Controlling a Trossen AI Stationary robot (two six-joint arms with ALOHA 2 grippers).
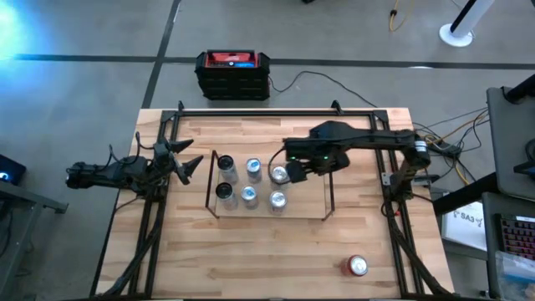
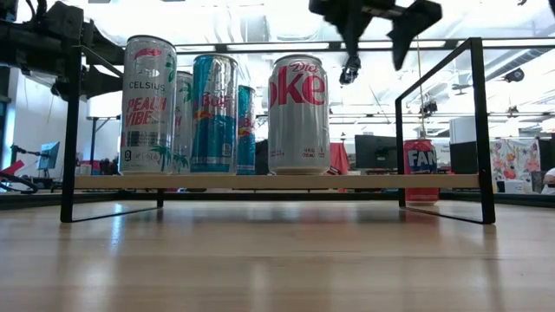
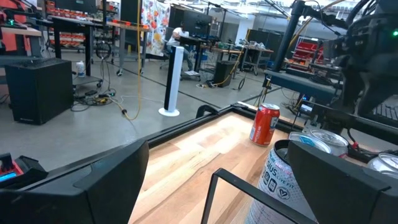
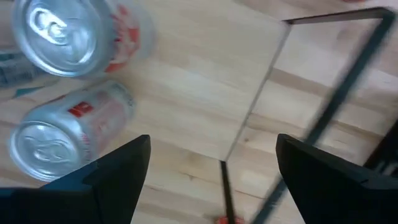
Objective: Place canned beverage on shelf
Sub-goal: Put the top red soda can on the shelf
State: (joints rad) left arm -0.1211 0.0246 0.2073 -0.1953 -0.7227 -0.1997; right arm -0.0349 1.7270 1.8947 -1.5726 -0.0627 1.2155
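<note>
Right end effector hovers, fingers apart, above shelf.

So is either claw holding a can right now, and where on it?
No. The right claw hangs open above the shelf, nothing between its fingers; the left claw waits open at the table's left edge.

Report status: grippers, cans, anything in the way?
Right gripper open, empty, above shelf. Left gripper open, parked at left edge. Six cans shelved; red can waits on table. Nothing in the way.
</note>
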